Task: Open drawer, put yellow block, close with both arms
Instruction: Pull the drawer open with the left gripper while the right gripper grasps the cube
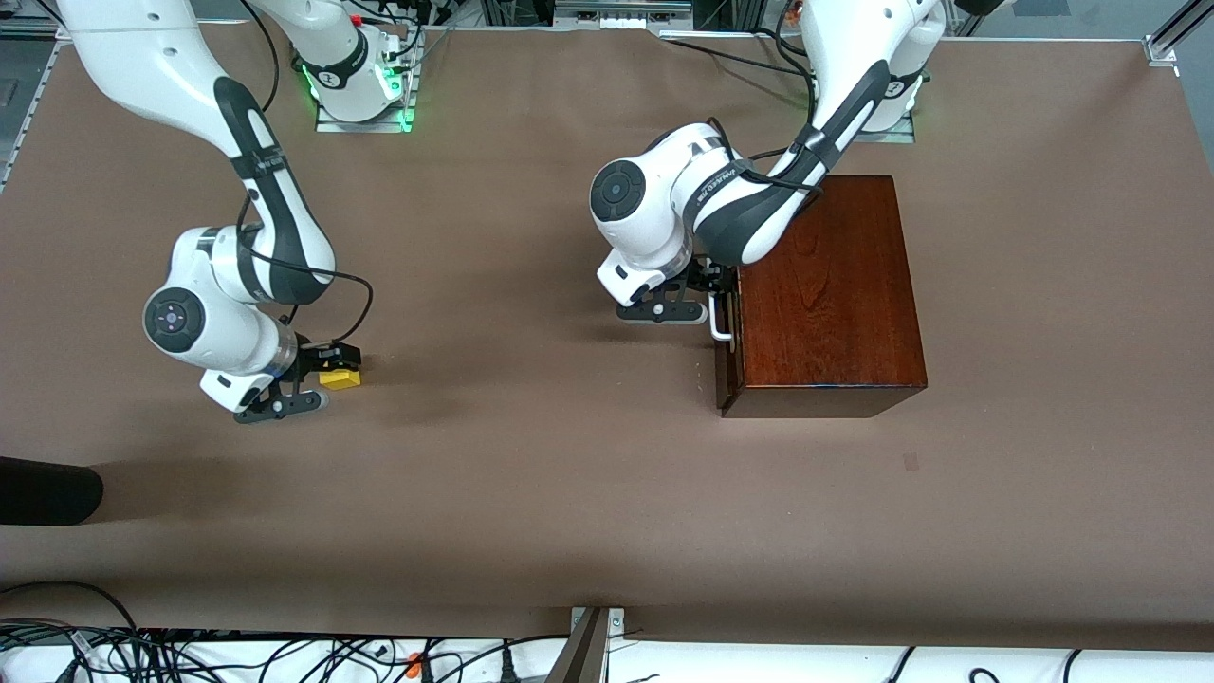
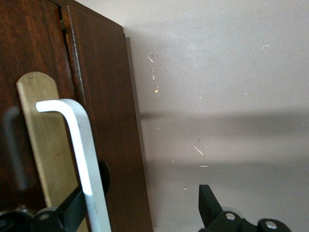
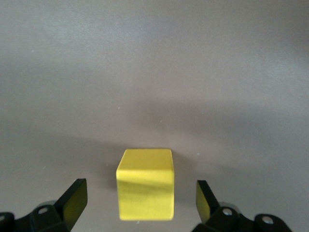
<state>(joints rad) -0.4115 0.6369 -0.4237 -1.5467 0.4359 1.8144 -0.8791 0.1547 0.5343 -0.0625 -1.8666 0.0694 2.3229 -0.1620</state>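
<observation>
My left gripper (image 2: 145,208) stands open around the drawer (image 1: 728,356) handle (image 2: 79,159); I'd close squarely, pull straight. My right gripper (image 3: 140,200) straddles the yellow block (image 3: 145,183), open, toward the right arm's end of the worktop (image 1: 569,474).

My fingers (image 3: 72,203) are black, my arms white with dark grey bands. The block (image 3: 145,184) is bright yellow. The box (image 1: 823,294) is glossy reddish-brown, its handle (image 2: 83,159) white, the table (image 1: 531,474) plain brown.
</observation>
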